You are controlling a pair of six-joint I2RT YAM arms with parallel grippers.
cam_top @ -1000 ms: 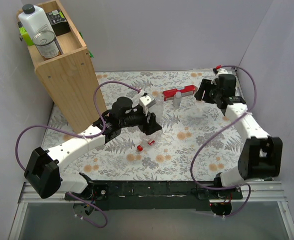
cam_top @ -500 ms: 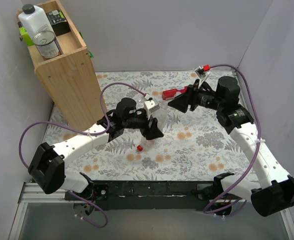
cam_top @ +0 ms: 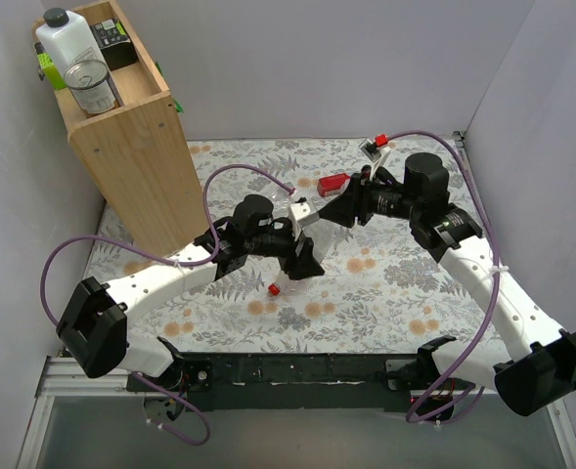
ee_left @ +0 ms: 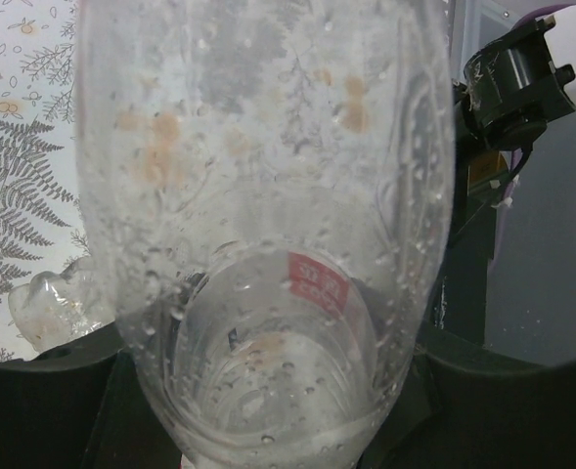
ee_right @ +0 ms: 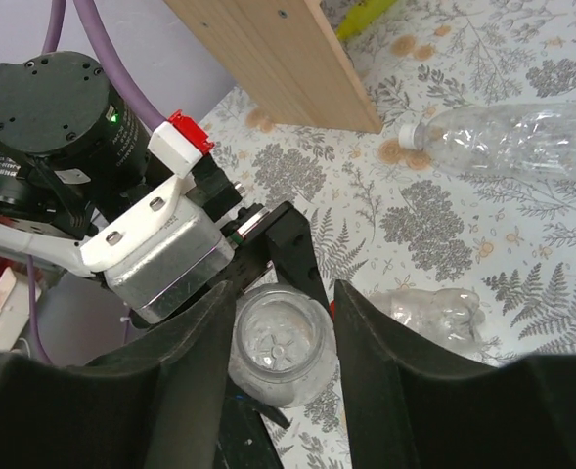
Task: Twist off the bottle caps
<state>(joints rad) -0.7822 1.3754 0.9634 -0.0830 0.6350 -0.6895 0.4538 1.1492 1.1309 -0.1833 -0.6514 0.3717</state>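
Bottle cap (cam_top: 274, 288): small red screw cap on a clear bottle (ee_left: 268, 244), lying on the table, cap toward the near edge. Likely light, hard and slick, best pinched across its rim; the thin bottle may buckle. Left gripper (cam_top: 302, 259) jaws narrow, clamping another bottle's body; right gripper (ee_right: 283, 327) jaws pressed on the base; cap hidden in both wrist views.

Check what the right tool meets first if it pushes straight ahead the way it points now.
The clear bottle: its base sits between the right tool's fingers, seemingly gripped. Behind it, the left tool holds the same bottle.
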